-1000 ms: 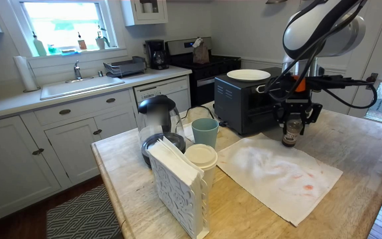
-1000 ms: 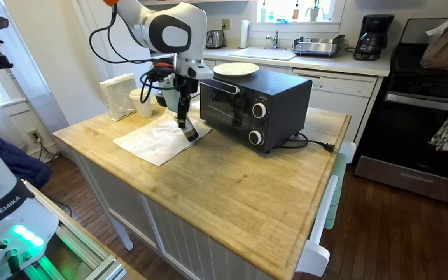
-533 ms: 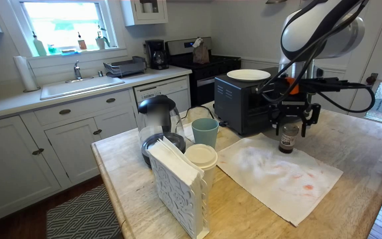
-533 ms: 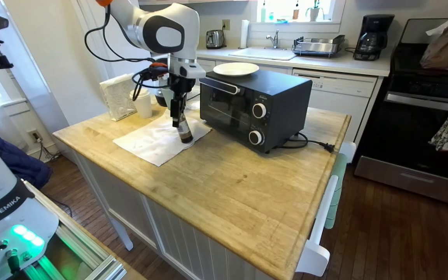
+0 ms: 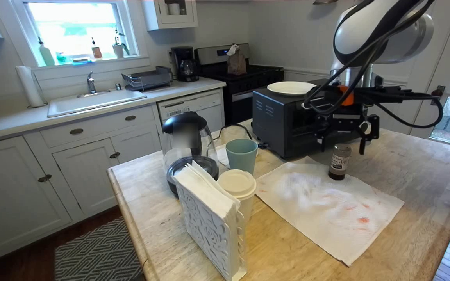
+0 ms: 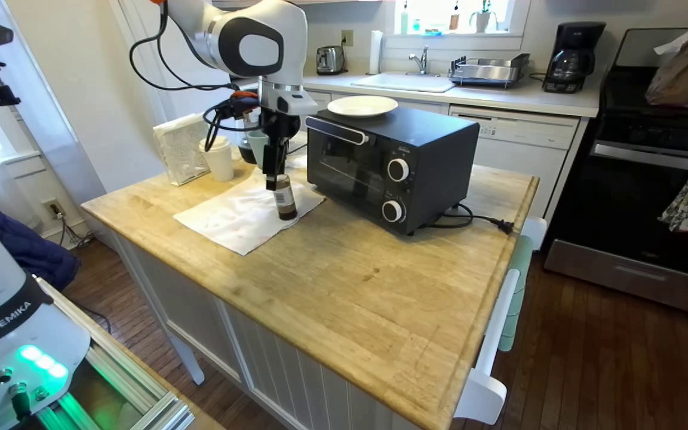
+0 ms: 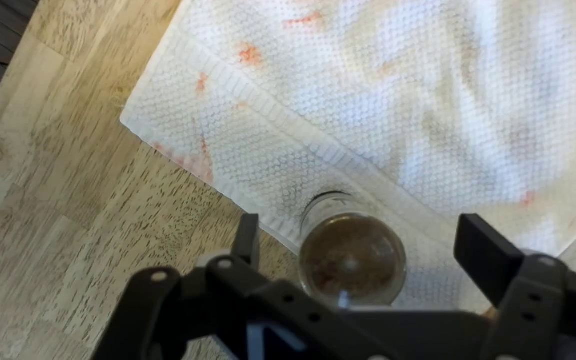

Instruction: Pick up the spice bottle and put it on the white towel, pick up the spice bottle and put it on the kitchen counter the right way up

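Observation:
The spice bottle (image 5: pixel 340 162) stands on end near the edge of the white towel (image 5: pixel 326 210), on the side by the toaster oven. Its dark end rests on the cloth. In the wrist view a rounded glass end of the spice bottle (image 7: pixel 352 257) faces up, brown contents showing through. The towel lies wrinkled, with reddish stains, on the wooden kitchen counter (image 6: pixel 368 298). My gripper (image 7: pixel 365 239) is open just above the bottle, fingers apart on either side and not touching it. In an exterior view the gripper (image 6: pixel 273 179) partly covers the bottle's top.
A black toaster oven (image 6: pixel 392 161) with a white plate (image 6: pixel 362 106) on top stands close beside the gripper. Past the towel are a teal mug (image 5: pixel 241 156), a lidded cup (image 5: pixel 237 185), a napkin holder (image 5: pixel 209 226) and a glass coffee pot (image 5: pixel 190 152).
A second ago the gripper was closed on the tilted bottle. The fingers have since spread and let go, and the gripper has risen slightly. The bottle now stands by itself on the towel.

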Tool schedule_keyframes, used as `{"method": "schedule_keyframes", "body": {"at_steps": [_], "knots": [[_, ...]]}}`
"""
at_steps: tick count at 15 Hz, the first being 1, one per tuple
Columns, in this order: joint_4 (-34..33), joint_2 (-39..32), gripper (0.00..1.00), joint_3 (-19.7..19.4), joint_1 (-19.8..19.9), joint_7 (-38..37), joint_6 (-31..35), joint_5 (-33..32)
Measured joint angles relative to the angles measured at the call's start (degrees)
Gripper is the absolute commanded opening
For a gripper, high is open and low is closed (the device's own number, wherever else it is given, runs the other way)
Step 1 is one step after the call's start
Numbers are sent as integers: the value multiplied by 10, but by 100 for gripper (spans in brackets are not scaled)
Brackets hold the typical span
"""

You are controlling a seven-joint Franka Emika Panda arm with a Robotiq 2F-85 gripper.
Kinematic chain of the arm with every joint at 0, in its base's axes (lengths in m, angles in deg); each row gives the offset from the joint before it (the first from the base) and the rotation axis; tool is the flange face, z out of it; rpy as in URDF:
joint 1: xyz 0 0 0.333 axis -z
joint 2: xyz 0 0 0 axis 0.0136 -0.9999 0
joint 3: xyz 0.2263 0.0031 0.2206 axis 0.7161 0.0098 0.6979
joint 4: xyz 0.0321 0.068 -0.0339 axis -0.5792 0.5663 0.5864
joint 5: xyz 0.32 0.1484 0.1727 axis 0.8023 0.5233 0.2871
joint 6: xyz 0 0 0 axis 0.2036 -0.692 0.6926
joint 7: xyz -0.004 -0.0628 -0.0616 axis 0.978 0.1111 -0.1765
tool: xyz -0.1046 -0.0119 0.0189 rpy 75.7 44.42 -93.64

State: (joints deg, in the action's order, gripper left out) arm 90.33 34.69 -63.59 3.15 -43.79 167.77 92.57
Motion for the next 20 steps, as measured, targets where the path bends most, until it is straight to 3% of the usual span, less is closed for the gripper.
{"method": "schedule_keyframes", "body": {"at_steps": [8,10,17,20], "knots": [[-2,-4,98,-1,10,52,32,6],[-4,-10,73,-1,14,78,32,8],[-14,-44,25,0,20,164,25,29],[-22,-49,22,1,20,179,3,38]]}}
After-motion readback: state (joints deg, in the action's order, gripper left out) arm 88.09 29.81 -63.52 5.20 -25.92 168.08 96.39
